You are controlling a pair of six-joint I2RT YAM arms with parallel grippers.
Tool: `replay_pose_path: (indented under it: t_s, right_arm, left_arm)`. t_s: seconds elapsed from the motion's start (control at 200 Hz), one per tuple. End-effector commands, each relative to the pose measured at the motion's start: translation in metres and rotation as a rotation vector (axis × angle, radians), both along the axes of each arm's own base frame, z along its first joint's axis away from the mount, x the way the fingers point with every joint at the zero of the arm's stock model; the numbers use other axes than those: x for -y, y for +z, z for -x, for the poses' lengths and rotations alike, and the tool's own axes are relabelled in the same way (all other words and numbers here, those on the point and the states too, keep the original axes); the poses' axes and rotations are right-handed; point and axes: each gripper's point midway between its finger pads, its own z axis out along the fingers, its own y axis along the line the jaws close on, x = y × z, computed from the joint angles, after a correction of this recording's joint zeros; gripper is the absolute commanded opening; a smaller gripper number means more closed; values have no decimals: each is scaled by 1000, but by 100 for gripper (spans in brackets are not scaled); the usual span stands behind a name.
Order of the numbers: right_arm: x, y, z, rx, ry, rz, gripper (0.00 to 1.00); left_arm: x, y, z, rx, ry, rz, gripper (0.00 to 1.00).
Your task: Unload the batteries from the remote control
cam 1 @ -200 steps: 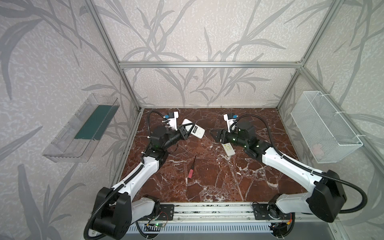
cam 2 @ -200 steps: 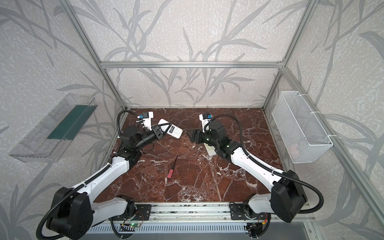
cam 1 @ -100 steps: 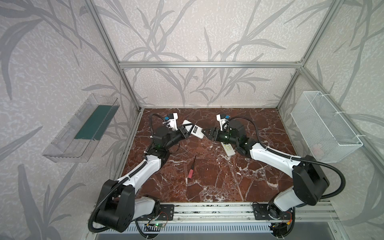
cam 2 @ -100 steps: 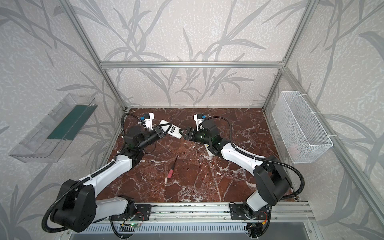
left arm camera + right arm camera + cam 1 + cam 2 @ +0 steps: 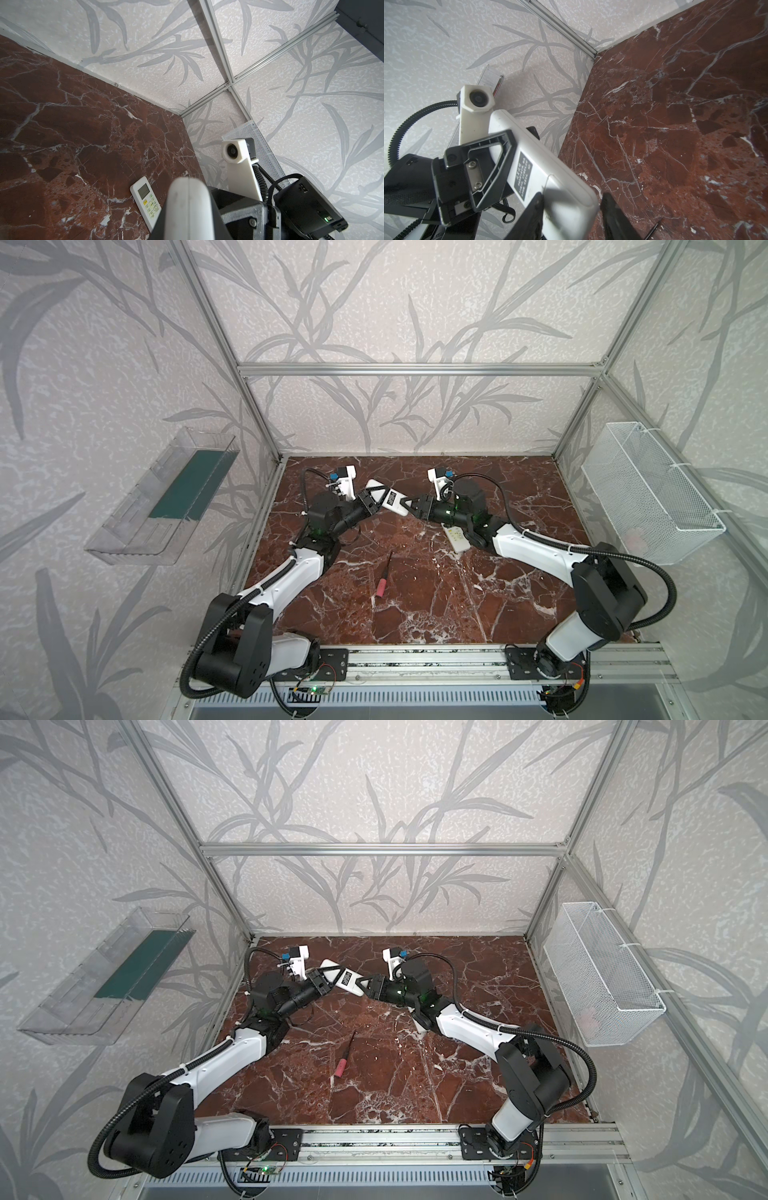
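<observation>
A white remote control point(image 5: 388, 502) point(image 5: 343, 979) hangs in the air above the back of the table, its back with a black label point(image 5: 523, 176) facing up. My left gripper point(image 5: 374, 499) is shut on one end of it, and that end fills the left wrist view near the lens point(image 5: 188, 207). My right gripper point(image 5: 409, 506) point(image 5: 572, 197) has its two fingers closed against the sides of the other end, by the outline of the cover. The batteries are hidden.
A second white remote point(image 5: 456, 538) point(image 5: 145, 199) lies face up on the marble under the right arm. A pink-handled screwdriver point(image 5: 384, 578) point(image 5: 345, 1054) lies mid-table. A wire basket point(image 5: 648, 497) hangs on the right wall and a clear tray point(image 5: 166, 497) on the left wall.
My right gripper has moved left to the remote's free end and its jaws have narrowed around it. The left gripper has kept its hold and shifted the remote slightly toward the middle.
</observation>
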Motion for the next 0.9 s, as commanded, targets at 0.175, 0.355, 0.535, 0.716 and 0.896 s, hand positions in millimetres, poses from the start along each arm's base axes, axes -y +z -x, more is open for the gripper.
replay_pose_path:
  t_s: [0.175,0.355,0.535,0.716,0.896]
  right_arm:
    - [-4,-8,-2,-8,3,15,40]
    - [-3,-14,-4,-23,-5,29,53]
    - [-5,-23,-4,-42,5,33,41]
    - [0,-33,-4,-61,-9,36,31]
    - [3,-35,-5,-67,-11,37,54]
  left_arm:
    - [5,18,2,67,-26,-5,0]
    - [6,18,0,67,-27,-11,0]
    - [3,17,-3,67,-9,-14,0]
    - [4,9,-6,46,-4,-17,0]
    - [4,6,-9,37,-3,-9,0]
